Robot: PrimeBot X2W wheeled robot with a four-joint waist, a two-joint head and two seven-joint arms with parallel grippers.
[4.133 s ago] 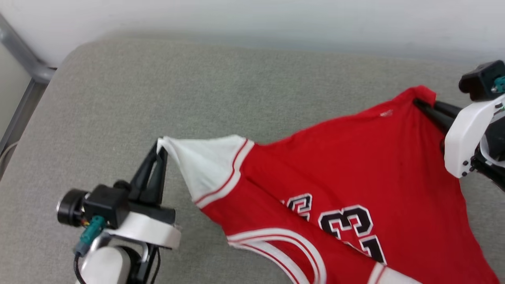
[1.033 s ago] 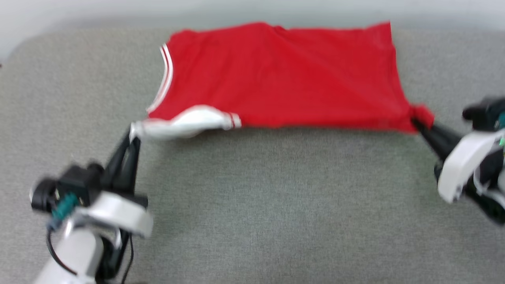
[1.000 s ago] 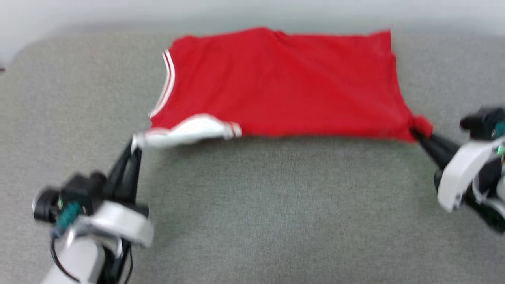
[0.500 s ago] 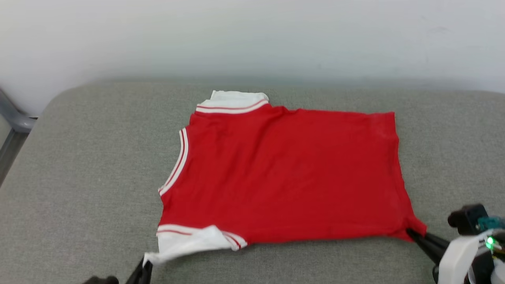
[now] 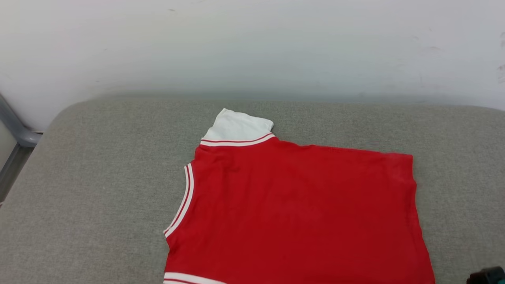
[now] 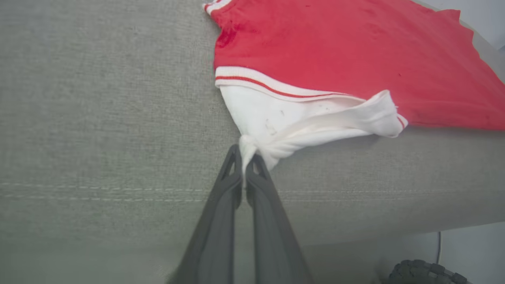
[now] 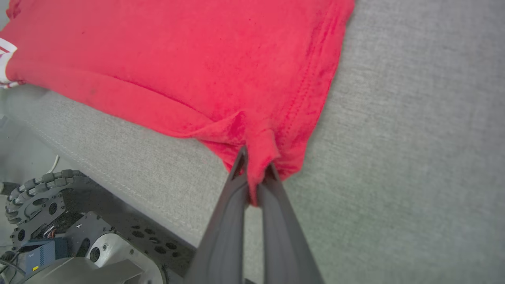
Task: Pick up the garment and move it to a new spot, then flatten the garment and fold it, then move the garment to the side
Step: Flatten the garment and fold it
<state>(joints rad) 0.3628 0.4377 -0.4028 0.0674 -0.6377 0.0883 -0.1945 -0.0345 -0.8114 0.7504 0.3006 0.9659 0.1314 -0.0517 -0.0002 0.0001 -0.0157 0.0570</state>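
Observation:
The garment (image 5: 300, 213), a red shirt with white sleeves and striped trim, lies spread flat on the grey cushion (image 5: 98, 189), plain red side up, one white sleeve (image 5: 238, 127) pointing to the back. In the left wrist view my left gripper (image 6: 245, 154) is shut on the bunched tip of the near white sleeve (image 6: 300, 118). In the right wrist view my right gripper (image 7: 255, 163) is shut on the garment's red hem corner (image 7: 260, 150), near the cushion's front edge.
A pale wall (image 5: 252, 43) rises behind the cushion. A grey metal frame (image 5: 15, 130) stands at the far left. My wheeled base (image 7: 51, 221) sits below the cushion's front edge (image 7: 118, 185). Bare cushion lies left and right of the shirt.
The head camera has tilted up, so both grippers have left its picture. The garment has been drawn toward the front edge and lies flatter. Both grips are unchanged.

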